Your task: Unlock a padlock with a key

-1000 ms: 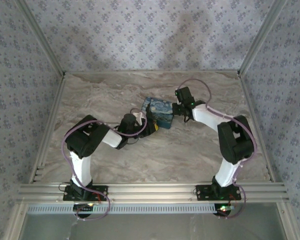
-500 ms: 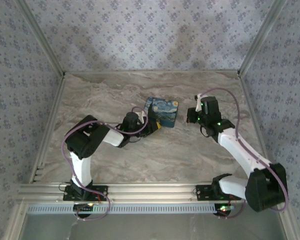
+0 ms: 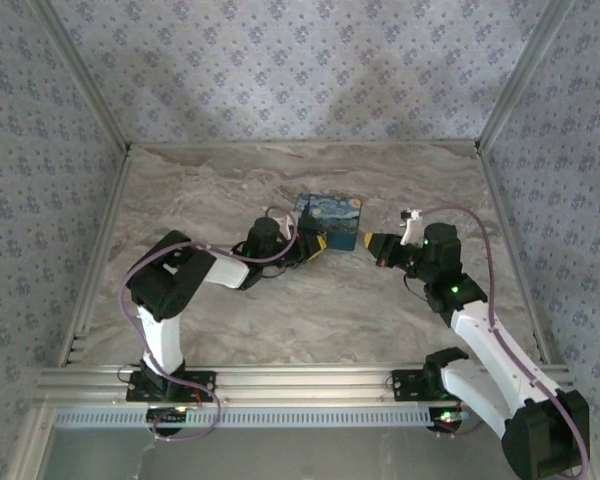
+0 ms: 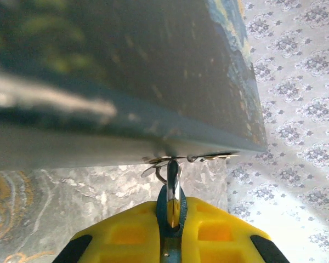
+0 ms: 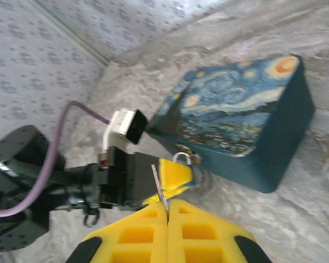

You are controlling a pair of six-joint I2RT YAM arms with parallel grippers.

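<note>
1. The left pincer is closed on what appears to be a small silver padlock, blurred, at the latch of the blue starry-night box directly ahead of its tips.
2. The right pincer grips a thin silver key, its blade projecting beyond the tips; the padlock lies just ahead, not touching.

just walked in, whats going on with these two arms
Two arms work at a Starry Night box on the table. The left tool is shut on a small metal piece at the box's latch, probably the padlock. The right tool sits just right of the box, shut on a thin metal blade, likely the key, not yet at the latch.
</note>
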